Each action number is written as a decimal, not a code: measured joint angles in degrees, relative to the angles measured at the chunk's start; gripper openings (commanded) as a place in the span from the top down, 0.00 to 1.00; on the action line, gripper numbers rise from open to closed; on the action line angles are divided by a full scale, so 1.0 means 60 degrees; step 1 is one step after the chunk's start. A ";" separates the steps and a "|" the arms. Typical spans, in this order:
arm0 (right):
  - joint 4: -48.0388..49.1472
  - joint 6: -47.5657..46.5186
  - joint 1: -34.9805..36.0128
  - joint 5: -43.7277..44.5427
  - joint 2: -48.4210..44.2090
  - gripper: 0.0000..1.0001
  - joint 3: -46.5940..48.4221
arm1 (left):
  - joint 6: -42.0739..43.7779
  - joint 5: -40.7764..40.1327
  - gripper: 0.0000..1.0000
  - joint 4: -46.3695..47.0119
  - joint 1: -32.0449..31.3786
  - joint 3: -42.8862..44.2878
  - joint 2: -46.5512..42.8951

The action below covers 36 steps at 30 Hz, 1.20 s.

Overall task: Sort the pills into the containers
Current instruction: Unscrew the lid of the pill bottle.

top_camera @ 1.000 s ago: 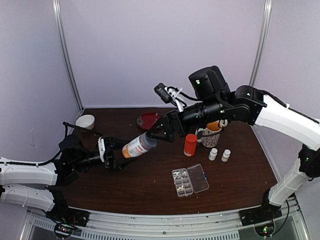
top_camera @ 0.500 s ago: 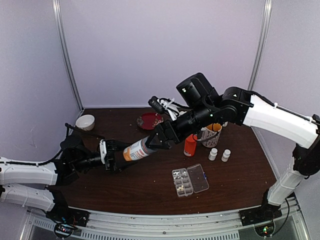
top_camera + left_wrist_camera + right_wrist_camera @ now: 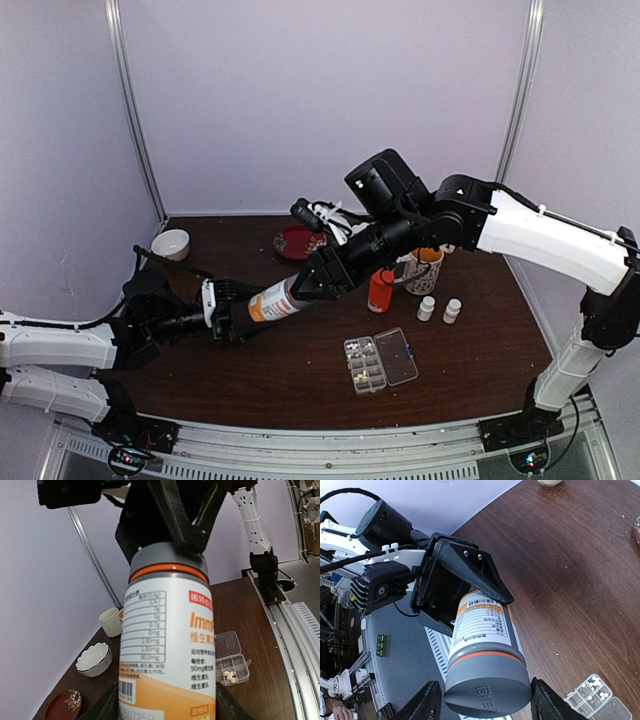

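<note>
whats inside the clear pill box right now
Whitish pills lie in a few compartments of the open pill box; the rest look empty. The grey-capped bottle covers part of it in the left wrist view.

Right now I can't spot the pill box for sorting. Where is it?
In the top view the pill box lies open right of centre, on the near side of the small orange bottle and two white bottles.

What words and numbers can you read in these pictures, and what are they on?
"Imm": orange letters on the bottle label, the rest curving out of sight.
"100mg": twice in the label's table.
"0g": higher in that table.
"90mg": right of the table.
Chinese characters and barcode digits: too blurred.
Raised marks on the grey cap: unreadable.
Print on the mug: too small.
</note>
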 measured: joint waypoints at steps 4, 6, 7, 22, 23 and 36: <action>-0.0080 -0.0066 0.0011 -0.0055 0.0015 0.43 0.0026 | -0.0004 0.0000 0.73 0.0004 -0.0015 0.0000 0.0011; -0.0153 -0.0200 0.0033 -0.0055 0.0047 0.48 0.0080 | -0.0007 0.0004 0.73 0.0011 -0.0018 0.0000 0.0011; -0.0208 -0.0262 0.0055 -0.0066 0.0073 0.50 0.0131 | -0.0007 0.0004 0.74 0.0015 -0.0015 0.0004 0.0011; -0.0310 -0.3428 0.0222 0.0288 0.0058 0.65 0.0113 | -0.0750 0.0248 0.77 0.0226 -0.0015 0.0000 0.0328; -0.0219 -0.3814 0.0226 0.0273 0.0000 0.65 0.0004 | -0.0809 0.0284 0.78 0.0237 -0.0015 0.0000 0.0346; 0.2058 -1.1001 0.0335 -0.0160 -0.1483 0.59 -0.2597 | -0.1464 0.0965 0.78 0.0550 -0.0168 -0.0004 0.0619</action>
